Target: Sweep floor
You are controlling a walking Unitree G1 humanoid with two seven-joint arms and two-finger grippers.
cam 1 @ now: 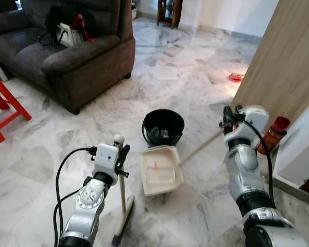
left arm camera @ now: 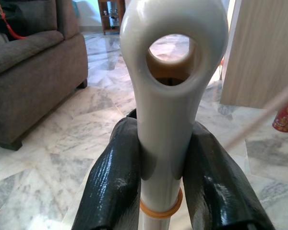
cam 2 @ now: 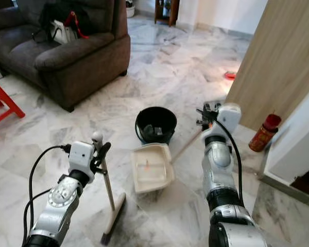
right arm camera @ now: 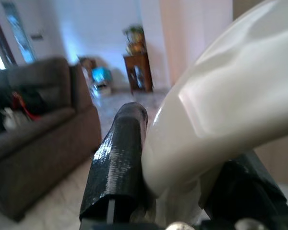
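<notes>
I have a grey sofa (cam 1: 67,56) far out ahead and to the left of my left gripper (cam 1: 121,154), with a black bag (cam 1: 67,23) on its seat and a red stool (cam 1: 2,105) beside it, all on a marble floor (cam 1: 185,72). A wooden panel (cam 1: 286,62) rises just beyond my right gripper (cam 2: 206,116), with a red canister (cam 1: 273,135) at its foot. Between the two grippers, a little ahead of them, a black bucket (cam 1: 163,126) stands on the floor, and just in front of it, touching or nearly so, lies the cream dustpan (cam 1: 160,171) with a small orange mark in its tray. Its long handle runs from the pan up to my right gripper, whose fingers (right arm camera: 117,163) are pinched on the pale handle end. My left gripper is clamped on the top of the broom (cam 1: 122,203); the wrist view shows both black fingers (left arm camera: 113,187) pressed against the white shaft just below its hanging hole. The broom stands nearly upright directly below that gripper, with its head resting on the floor.
</notes>
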